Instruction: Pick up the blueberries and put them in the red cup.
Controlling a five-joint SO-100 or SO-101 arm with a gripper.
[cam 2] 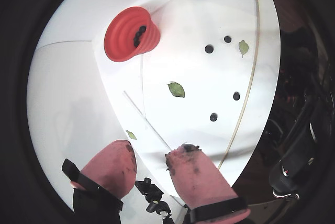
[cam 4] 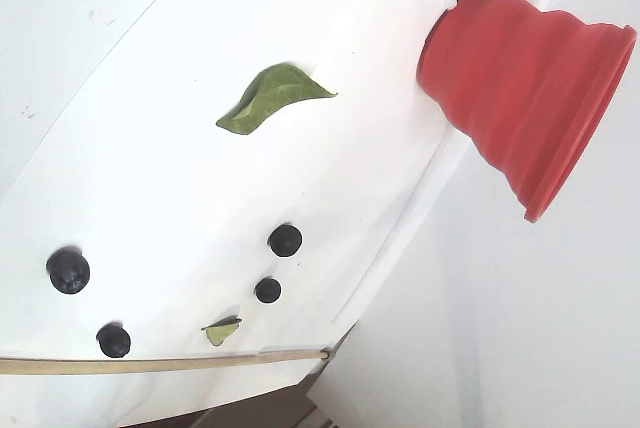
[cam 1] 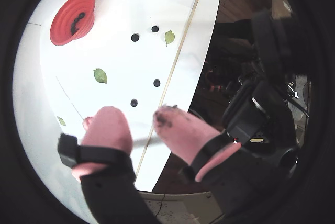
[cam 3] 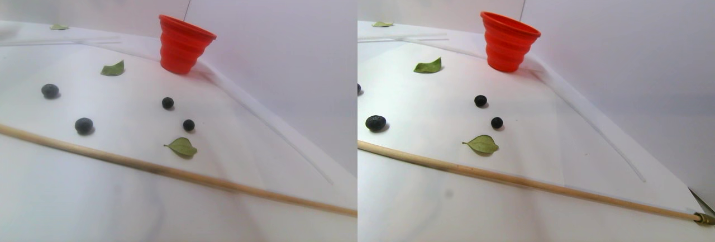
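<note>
In a wrist view: pink padded fingers [cam 1: 138,123] apart, empty, above the white counter [cam 1: 120,62] near its wooden-rod edge; four small round blue-black blueberries [cam 1: 135,37] loose mid-counter; more dark berries inside the red ribbed silicone cup [cam 1: 72,18] toward the far corner.

In another wrist view: another gripper's pink fingers [cam 2: 152,153] spread; cup [cam 2: 131,33] holding dark berries; green leaf [cam 2: 176,89] between cup and loose berries.

In the stereo pair view: cup [cam 3: 184,43] upright by the back wall; thin wooden rod [cam 3: 167,170] along the near edge.

In the fixed view: picture tilted; four berries [cam 4: 285,240] on the counter, well apart from the cup [cam 4: 520,98].
</note>
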